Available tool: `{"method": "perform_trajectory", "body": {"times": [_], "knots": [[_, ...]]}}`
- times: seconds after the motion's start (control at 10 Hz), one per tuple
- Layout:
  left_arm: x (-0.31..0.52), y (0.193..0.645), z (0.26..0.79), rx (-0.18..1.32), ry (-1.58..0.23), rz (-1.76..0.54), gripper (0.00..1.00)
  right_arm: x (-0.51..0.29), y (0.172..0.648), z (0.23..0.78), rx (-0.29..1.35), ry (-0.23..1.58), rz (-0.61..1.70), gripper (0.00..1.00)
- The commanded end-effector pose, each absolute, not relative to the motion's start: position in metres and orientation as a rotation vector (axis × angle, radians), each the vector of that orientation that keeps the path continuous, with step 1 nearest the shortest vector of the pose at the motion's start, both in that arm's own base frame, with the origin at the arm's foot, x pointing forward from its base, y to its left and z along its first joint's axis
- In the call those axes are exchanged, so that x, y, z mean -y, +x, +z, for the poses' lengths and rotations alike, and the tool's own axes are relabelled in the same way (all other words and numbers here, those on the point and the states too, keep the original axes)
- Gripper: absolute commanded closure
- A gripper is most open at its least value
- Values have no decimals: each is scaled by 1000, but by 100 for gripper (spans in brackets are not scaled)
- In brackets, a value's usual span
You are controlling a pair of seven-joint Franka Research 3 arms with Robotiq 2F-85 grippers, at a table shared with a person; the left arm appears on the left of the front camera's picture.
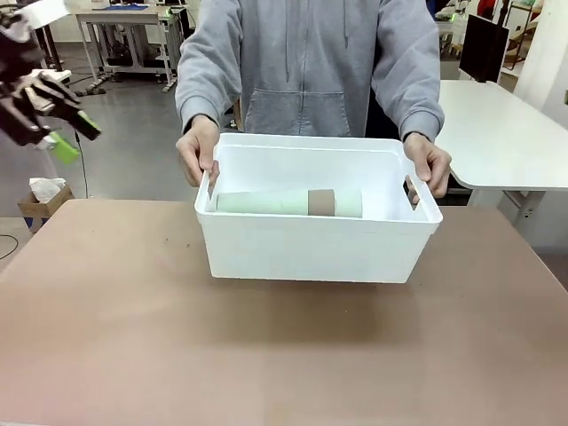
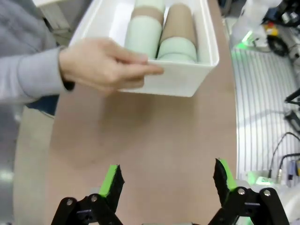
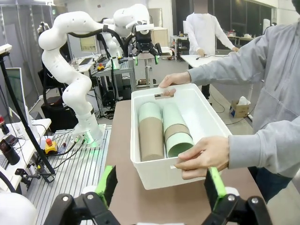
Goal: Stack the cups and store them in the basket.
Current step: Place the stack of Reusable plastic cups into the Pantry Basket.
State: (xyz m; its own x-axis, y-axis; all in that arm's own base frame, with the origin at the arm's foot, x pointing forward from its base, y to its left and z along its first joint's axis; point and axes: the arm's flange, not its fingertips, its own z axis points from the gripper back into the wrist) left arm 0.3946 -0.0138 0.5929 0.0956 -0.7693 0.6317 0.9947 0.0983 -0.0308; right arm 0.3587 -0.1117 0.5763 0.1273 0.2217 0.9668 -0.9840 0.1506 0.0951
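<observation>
Both wrist views show two rows of stacked cups (image 3: 164, 131) in the basket (image 1: 311, 248), well ahead of the wide-open, empty left jaws (image 2: 166, 180) and right jaws (image 3: 161, 187).

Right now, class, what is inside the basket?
In the basket, two nested cup stacks lie on their sides, side by side, mint and tan. How many cups each stack holds is covered by the nesting.

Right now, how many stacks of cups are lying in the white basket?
2 stacks lie side by side in the basket: one ending in a brown cup, one ending in a green cup. Single cups inside them are hidden.
</observation>
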Motion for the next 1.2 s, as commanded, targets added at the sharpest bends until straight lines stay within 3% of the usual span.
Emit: {"method": "perform_trajectory", "body": {"times": [0.0, 0.3, 0.6, 0.7, 1.1], "knots": [[-1, 384, 580, 558, -562, -1436, 0, 112, 359, 580, 1031, 1002, 1124, 0], [-15, 378, 570, 629, -612, -1475, 0, 112, 359, 580, 1031, 1002, 1124, 0], [-43, 364, 567, 824, -680, -1440, 0, 112, 359, 580, 1031, 1002, 1124, 0], [-22, 378, 572, 665, -614, -1461, 0, 112, 359, 580, 1031, 1002, 1124, 0], [-22, 378, 572, 665, -614, -1461, 0, 112, 359, 580, 1031, 1002, 1124, 0]]}}
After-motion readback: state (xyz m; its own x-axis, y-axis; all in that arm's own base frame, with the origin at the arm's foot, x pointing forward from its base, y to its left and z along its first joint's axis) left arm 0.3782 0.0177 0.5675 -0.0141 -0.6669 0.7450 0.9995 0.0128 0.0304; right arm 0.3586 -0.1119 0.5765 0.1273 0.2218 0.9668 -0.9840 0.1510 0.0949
